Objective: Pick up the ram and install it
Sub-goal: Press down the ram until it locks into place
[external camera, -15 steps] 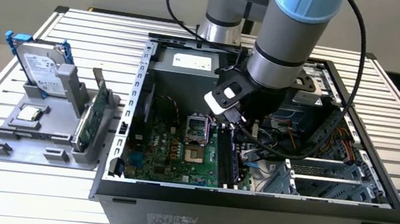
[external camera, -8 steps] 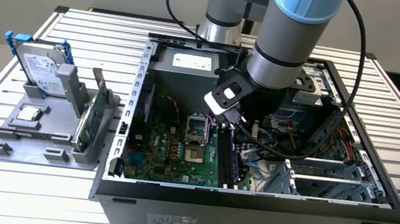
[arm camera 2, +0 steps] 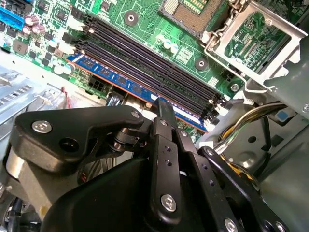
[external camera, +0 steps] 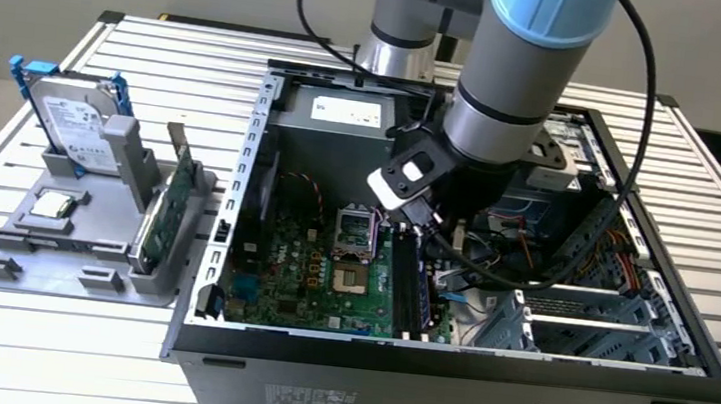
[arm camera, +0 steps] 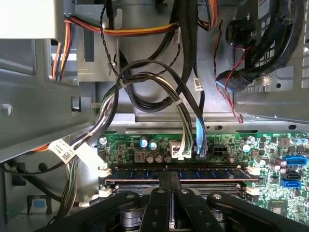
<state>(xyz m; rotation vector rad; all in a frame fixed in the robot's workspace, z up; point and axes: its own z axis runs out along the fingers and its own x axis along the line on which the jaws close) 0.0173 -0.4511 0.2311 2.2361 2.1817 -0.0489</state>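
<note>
hand [arm camera: 170,181] on ram [arm camera: 193,174], not yet pressed in

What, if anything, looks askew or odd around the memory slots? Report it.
Nothing stands out. The ram lies straight along its slot on the motherboard, level end to end in both wrist views, with the gripper at its middle. The neighbouring slots are bare and look undamaged.
</note>
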